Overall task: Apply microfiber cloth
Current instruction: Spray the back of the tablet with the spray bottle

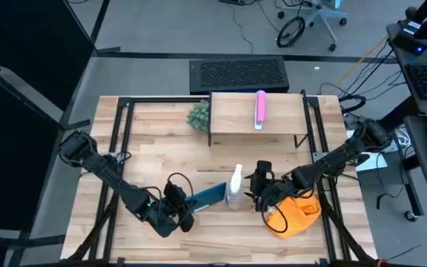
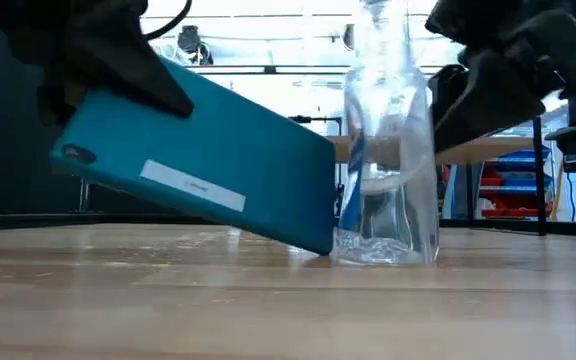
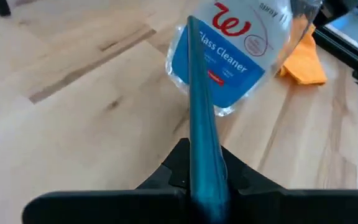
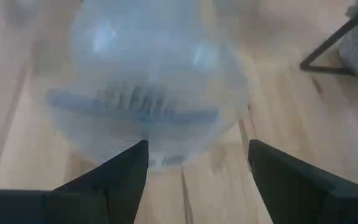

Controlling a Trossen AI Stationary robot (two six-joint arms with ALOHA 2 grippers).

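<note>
Tablet point(image 1: 206, 197) tilted left of the spray bottle point(image 1: 235, 188), touching it; microfiber cloth point(image 1: 296, 215) right; shelf point(image 1: 234, 116) behind, bar point(image 1: 260, 109) on it.

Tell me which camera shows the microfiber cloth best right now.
The high view: the microfiber cloth lies bunched on the table under the right arm, nearly whole. The left wrist view catches only an orange corner behind the glass cleaner bottle. The low and right wrist views don't show it.

Tilted teal tablet point(image 1: 207, 196) touching clear glass-cleaner bottle point(image 1: 235, 188), pink bar point(image 1: 260, 109) on raised shelf point(image 1: 232, 115), small plant point(image 1: 198, 115)
</note>
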